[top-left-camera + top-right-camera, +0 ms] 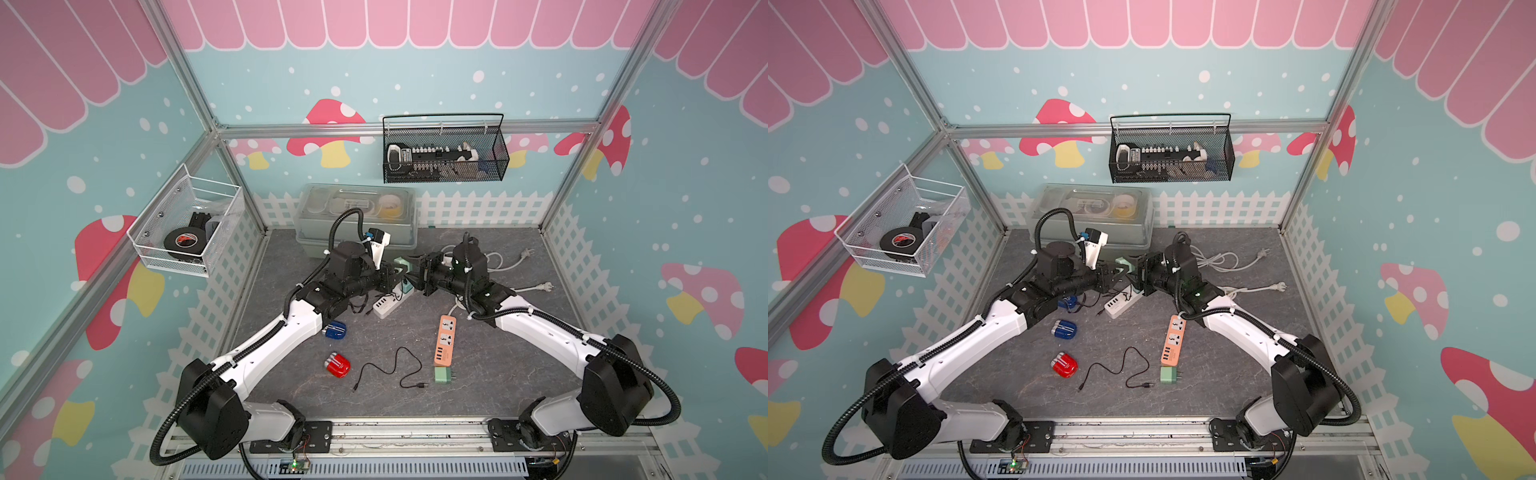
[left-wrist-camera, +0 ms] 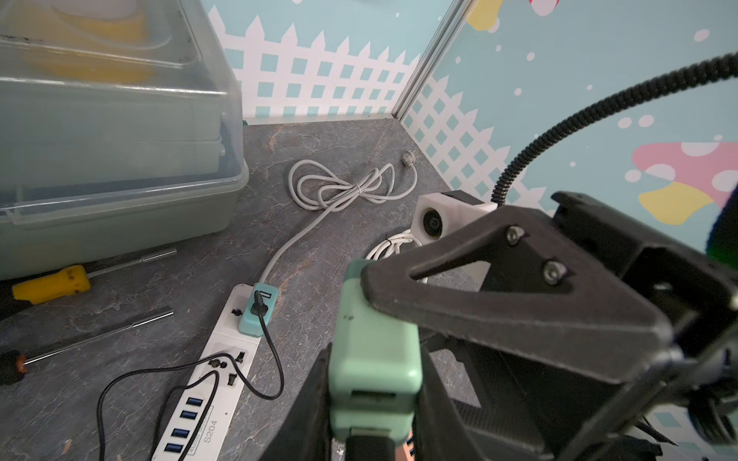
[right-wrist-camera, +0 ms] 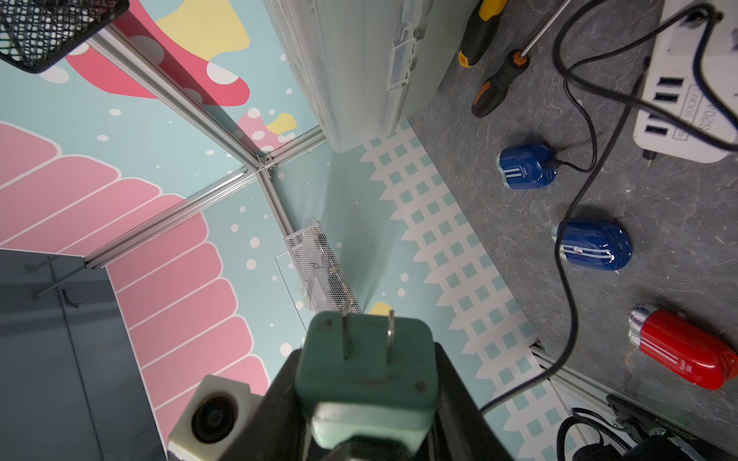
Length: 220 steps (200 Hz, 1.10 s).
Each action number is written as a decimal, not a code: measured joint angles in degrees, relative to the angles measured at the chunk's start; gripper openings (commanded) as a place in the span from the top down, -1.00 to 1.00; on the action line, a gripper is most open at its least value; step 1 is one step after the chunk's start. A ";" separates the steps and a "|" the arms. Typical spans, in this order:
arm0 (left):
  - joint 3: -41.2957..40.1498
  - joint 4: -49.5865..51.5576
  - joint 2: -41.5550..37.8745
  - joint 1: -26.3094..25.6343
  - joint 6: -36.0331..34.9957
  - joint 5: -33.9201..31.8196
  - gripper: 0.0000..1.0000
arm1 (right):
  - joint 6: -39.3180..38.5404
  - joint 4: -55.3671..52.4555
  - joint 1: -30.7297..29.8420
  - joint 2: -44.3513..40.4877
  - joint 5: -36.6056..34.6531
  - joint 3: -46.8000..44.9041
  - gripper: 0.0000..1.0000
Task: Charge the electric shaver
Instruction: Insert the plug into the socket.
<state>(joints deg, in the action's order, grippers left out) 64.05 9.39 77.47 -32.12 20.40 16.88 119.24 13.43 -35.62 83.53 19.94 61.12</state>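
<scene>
Desk front: red shaver lies loose. Black USB cable is just beside it, both ends free. Spare green adapter sits at the end of the orange strip. Further back, blue shaver is beside the L arm. 2nd blue shaver has a black lead plugged in. White strip is mid-desk w/ teal plug in it. Above it both pincers meet on one mint adapter. R pincer clamps it, prongs out. L pincer has its jaws snug on the sides. Clear box is at the back.
</scene>
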 measured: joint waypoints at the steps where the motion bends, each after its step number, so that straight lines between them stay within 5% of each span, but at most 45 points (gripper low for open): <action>1: 0.00 0.00 0.00 0.00 -0.02 0.00 0.85 | 0.00 0.00 0.00 0.00 0.02 0.00 0.63; 23: 0.90 1.99 0.00 0.04 0.02 0.44 0.98 | -0.09 -1.46 0.57 -0.42 0.96 0.04 0.13; 63: 3.82 9.81 -1.11 0.24 0.61 0.42 1.00 | -11.85 -16.72 7.41 -5.92 3.06 1.16 -0.24; 94: 6.23 20.09 -3.15 0.07 -0.52 0.48 1.00 | -27.89 -33.18 14.95 -9.18 -0.07 5.46 -0.25; 135: 6.78 30.95 -1.53 -4.92 -3.37 0.11 1.00 | -45.68 -46.23 16.02 -9.16 -4.07 11.67 -0.22; 220: 24.35 41.16 26.16 -8.92 -8.76 -9.18 1.00 | -55.80 -52.87 17.03 -10.29 -4.42 11.23 -0.17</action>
<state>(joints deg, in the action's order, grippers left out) 88.40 50.54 103.63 -41.04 11.64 7.70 63.44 -39.44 -18.59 73.23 15.53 72.36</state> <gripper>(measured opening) 0.254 0.585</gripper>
